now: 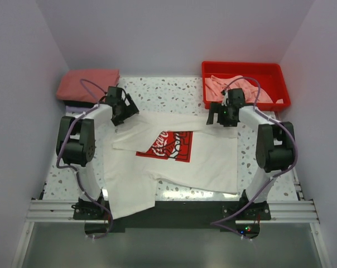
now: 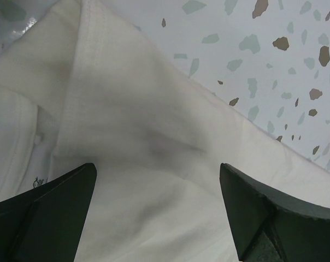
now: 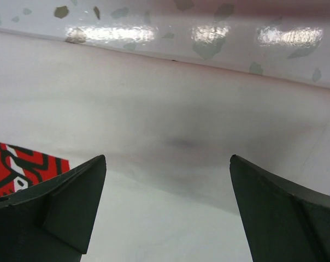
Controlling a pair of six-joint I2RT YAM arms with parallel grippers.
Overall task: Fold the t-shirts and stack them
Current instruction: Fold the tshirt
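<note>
White cotton t-shirt with a red square script-logo print [image 1: 213, 162] lies spread on the speckled counter [image 1: 174, 89] beneath both claws: left claw [image 2: 159, 191] and right claw [image 3: 168, 191] gape wide over its far edge, holding nothing. Bare counter runs just beyond each claw. Only the top view shows a folded salmon-red t-shirt [image 1: 87, 84] beyond the left claw and a red plastic tray [image 1: 244, 65] beyond the right.

One white t-shirt [image 1: 207, 162] with one red print [image 1: 165, 146] lies at the centre of the counter [image 1: 174, 92]. One folded salmon-red shirt [image 1: 87, 84] sits at the upper left; whether others lie beneath it cannot be told. One red tray [image 1: 241, 66] at the upper right holds pink cloth [image 1: 221, 86], how many pieces unclear. There are two arms, the left arm [image 1: 76, 139] and the right arm [image 1: 274, 148].
</note>
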